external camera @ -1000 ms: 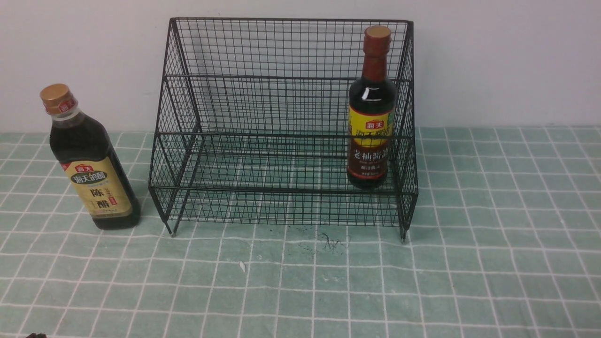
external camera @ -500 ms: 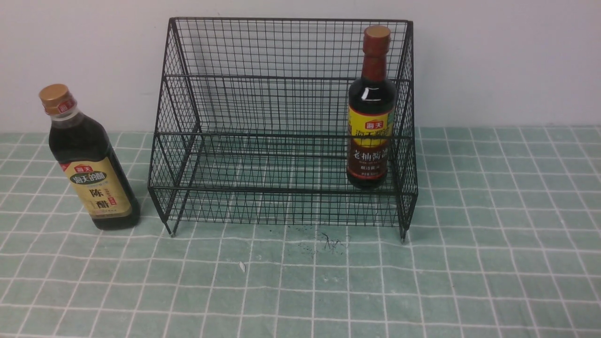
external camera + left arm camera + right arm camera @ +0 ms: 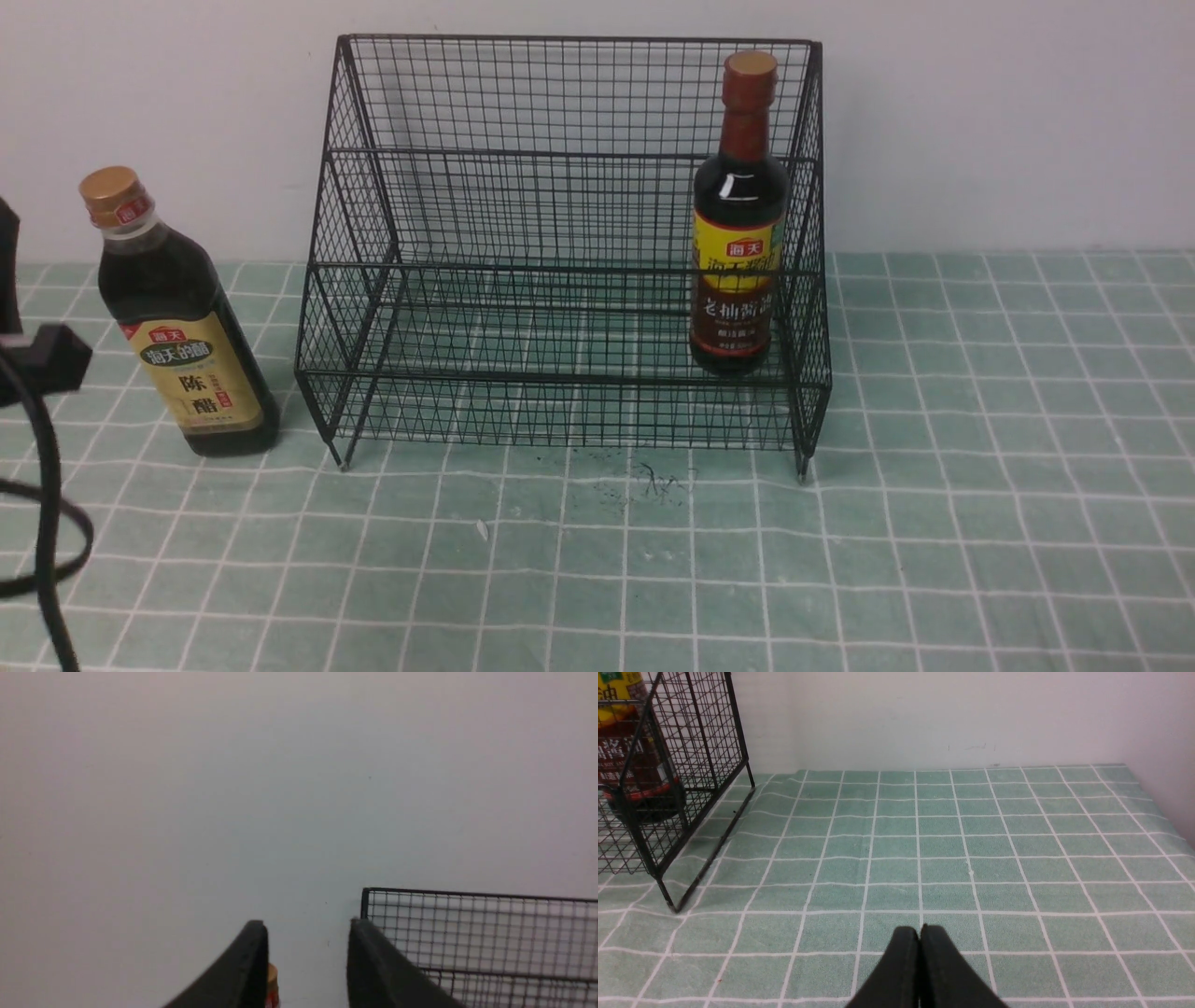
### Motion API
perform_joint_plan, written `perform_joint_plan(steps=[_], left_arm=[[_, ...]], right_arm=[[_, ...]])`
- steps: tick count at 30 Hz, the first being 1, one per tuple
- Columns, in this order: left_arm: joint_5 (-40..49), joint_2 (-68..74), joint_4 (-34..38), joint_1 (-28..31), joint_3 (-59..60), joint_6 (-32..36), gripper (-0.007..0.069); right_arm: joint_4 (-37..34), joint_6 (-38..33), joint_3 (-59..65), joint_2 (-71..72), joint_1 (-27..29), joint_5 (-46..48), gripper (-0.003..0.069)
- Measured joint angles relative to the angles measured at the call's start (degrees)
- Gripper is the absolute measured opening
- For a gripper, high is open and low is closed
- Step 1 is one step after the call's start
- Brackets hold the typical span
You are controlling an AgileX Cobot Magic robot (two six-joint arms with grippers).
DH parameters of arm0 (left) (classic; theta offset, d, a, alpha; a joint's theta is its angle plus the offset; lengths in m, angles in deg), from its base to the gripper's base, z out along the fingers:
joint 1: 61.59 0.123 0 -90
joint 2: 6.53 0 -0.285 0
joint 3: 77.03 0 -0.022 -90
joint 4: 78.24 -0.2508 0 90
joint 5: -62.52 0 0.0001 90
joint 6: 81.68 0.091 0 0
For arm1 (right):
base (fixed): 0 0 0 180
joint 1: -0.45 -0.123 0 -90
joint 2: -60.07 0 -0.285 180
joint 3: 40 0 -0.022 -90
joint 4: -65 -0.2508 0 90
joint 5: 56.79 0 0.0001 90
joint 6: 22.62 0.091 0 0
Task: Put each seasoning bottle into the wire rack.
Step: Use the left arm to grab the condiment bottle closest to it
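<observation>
Front view: large two-tiered black wire-mesh rack (image 3: 560, 268) stands against white wall (image 3: 980, 121) on green checked cloth (image 3: 934, 523); slim long-necked bottle (image 3: 738, 271), reddish-brown cap, yellow-and-maroon label, upright on lower tier at right end; broad dark bottle (image 3: 182, 345), gold cap, tan label, upright on cloth just left of rack, outside it. Left wrist view: left gripper (image 3: 308, 926) fingers spread, nothing between them; aimed at wall. Right wrist view: right gripper (image 3: 920, 929) fingers pressed together, empty, over cloth right of rack.

I see one bottle (image 3: 738, 280) in the rack (image 3: 569, 154), lower tier, right end; the other bottle (image 3: 182, 355) stands left of the rack.
</observation>
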Motion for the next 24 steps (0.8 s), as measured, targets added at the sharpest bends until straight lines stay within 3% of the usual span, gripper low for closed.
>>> perform_joint_plan(steps=[3, 8, 14, 24], left_arm=[[-2.65, 6.03, 4.69, 0.0, -3.62, 0.2, 0.0427], [-3.52, 14.2, 7.53, 0.0, -8.34, 1.01, 0.0545], [-4.33, 23.72, 9.66, 0.0, -13.67, 1.59, 0.0564], [-10.28, 33.81, 16.01, 0.0, -19.99, 9.2, 0.0564]], right_arm=[[0.0, 0.0, 0.0, 0.0, 0.0, 0.0, -0.0012], [0.0, 0.0, 0.0, 0.0, 0.0, 0.0, -0.0012], [0.0, 0.0, 0.0, 0.0, 0.0, 0.0, -0.0012], [0.0, 0.0, 0.0, 0.0, 0.0, 0.0, -0.0013]])
